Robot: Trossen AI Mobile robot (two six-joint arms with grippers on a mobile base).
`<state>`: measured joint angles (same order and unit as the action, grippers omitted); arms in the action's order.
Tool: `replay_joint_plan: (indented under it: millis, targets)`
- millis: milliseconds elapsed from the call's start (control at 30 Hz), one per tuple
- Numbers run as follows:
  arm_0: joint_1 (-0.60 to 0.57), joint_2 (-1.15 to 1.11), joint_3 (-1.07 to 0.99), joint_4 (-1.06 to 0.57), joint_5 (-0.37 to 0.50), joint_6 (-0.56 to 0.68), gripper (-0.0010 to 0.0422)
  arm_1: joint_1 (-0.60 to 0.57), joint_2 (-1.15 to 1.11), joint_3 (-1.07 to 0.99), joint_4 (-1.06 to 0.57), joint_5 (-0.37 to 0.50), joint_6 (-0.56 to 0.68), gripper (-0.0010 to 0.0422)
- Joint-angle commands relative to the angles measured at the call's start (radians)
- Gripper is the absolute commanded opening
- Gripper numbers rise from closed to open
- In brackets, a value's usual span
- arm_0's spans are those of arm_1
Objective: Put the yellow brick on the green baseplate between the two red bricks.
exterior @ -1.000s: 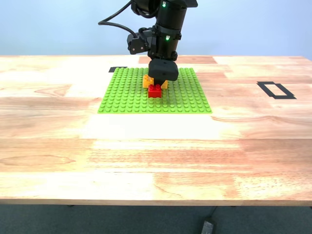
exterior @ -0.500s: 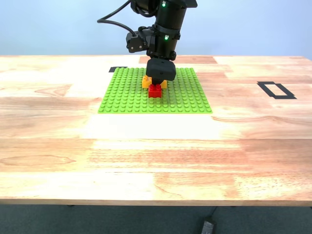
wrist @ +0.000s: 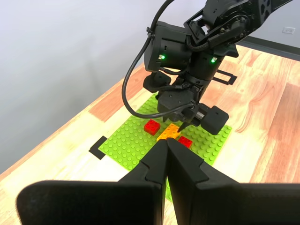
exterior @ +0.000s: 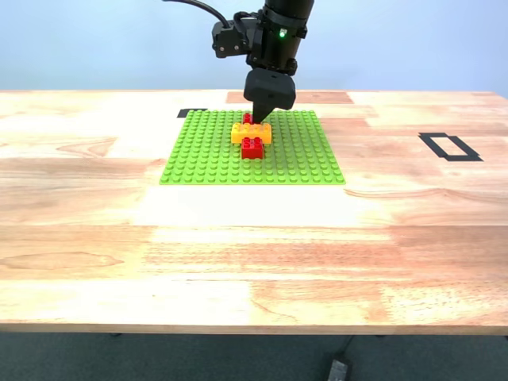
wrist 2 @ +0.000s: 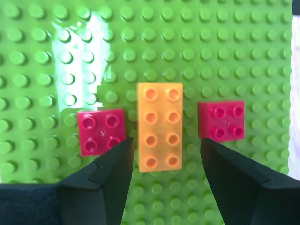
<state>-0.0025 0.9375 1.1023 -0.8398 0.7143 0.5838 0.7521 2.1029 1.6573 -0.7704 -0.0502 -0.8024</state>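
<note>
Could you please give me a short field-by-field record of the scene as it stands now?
surface: wooden table
green baseplate: flat on the table
yellow brick: on the baseplate, between the two red bricks, released
red bricks: one on each long side of the yellow brick, narrow gaps showing
my second gripper: fingers open, above the yellow brick, not touching it
my first gripper: fingers shut, empty, away from the bricks
task state: placement looks done

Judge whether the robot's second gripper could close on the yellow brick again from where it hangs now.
Probably yes. My second gripper is open directly above the yellow brick, jaws apart wider than the brick. The red bricks flank it with narrow gaps, so the fingers would have little room.
</note>
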Motion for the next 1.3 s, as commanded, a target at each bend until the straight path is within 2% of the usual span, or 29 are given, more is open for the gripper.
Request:
replay_joint_plan:
  millis: [33, 367, 467, 1000, 1167, 1300]
  targets:
    - [0.0, 0.0, 0.0, -0.003, 0.0, 0.0, 0.0, -0.001, -0.003, 0.002, 0.009, 0.008, 0.005, 0.0162]
    - [0.0, 0.0, 0.0, -0.006, 0.0, 0.0, 0.0, -0.001, 0.002, 0.0, 0.017, -0.009, 0.035, -0.0005]
    - [0.0, 0.0, 0.0, -0.006, 0.0, 0.001, 0.0, -0.001, 0.002, -0.012, 0.026, -0.033, 0.032, 0.001]
    - [0.0, 0.0, 0.0, -0.006, 0.0, 0.0, 0.0, -0.001, 0.002, -0.103, 0.148, -0.025, 0.009, 0.0011]
    - [0.0, 0.0, 0.0, -0.006, 0.0, 0.0, 0.0, -0.01, 0.002, -0.144, 0.16, -0.013, -0.03, 0.0011]
    - [0.0, 0.0, 0.0, -0.006, 0.0, 0.0, 0.0, -0.015, 0.002, -0.186, 0.2, 0.032, -0.064, 0.0011]
